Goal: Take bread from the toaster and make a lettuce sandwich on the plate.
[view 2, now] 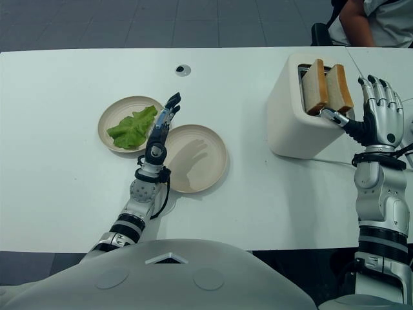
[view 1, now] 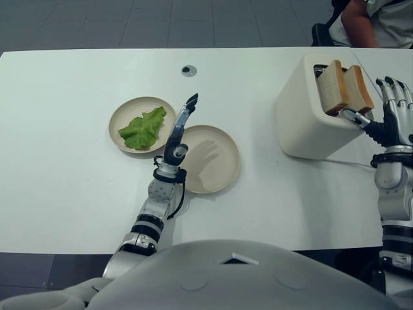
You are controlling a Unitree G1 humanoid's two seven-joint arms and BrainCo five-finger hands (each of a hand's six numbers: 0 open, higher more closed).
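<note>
Bread: two slices stand upright, side by side, in the slots on top of the toaster (view 1: 303, 123). Left slice (view 1: 332, 89) and right slice (view 1: 358, 90) are both pale, with a tan crust. Most of each slice rises above the slot. They lean slightly and sit close together.

Toaster: white, rounded box, far right of the table (view 1: 58, 161).

Right hand (view 1: 395, 113): raised just right of the toaster, palm toward the bread. Fingers straight and spread, pointing up; nothing is in the grasp. The thumb (view 1: 355, 118) reaches toward the base of the right slice, at the toaster's top edge. It is not clear whether it touches the crust.

Lettuce (view 1: 143, 127): one crinkled green leaf, lying flat on the left plate (view 1: 132, 106) and covering much of its middle.

Right plate (view 1: 219, 171): round and beige like the left one. It sits just beside the left plate, nearer the robot, and has no food on it.

Left hand (view 1: 179, 132): seen edge-on, held up over the spot where the two plates meet. Fingers straight and together, tips pointing away from the robot; it holds nothing. It is well apart from the toaster.

Small dark disc (view 1: 188, 70): set in the tabletop beyond the plates.
</note>
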